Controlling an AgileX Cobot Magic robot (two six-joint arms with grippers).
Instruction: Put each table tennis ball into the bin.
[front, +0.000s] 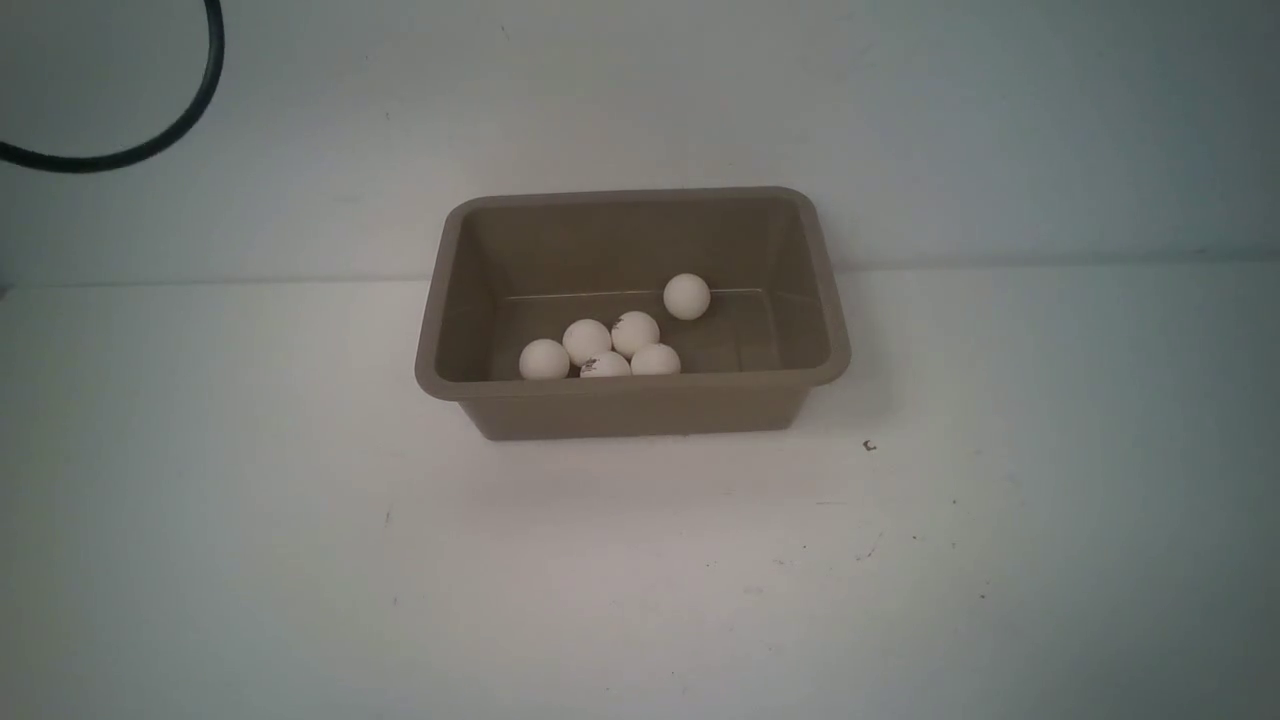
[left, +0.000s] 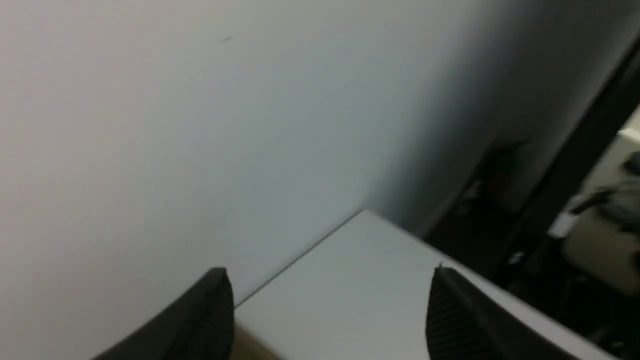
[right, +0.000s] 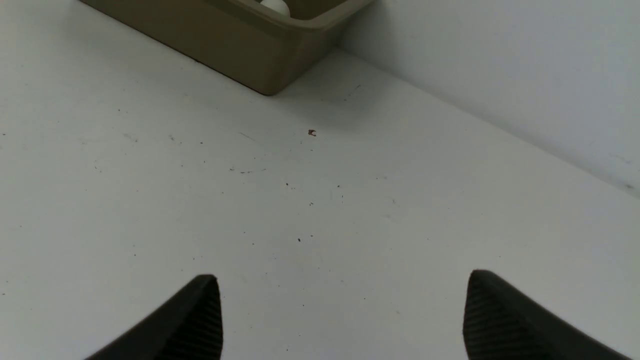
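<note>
Sitting inside the bin, six balls are counted: five clustered toward its near wall, one apart behind them. No ball shows on the counter, so the job looks done. The bin lies ahead of the right tool, its long side across the front view; this arm seems nearer. The left tool faces a wall and counter corner. Both tools gape wide, holding nothing.

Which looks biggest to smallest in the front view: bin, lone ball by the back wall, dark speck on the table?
1. bin
2. lone table tennis ball, alike in size to the five clustered balls
3. dark speck, tiny
</note>
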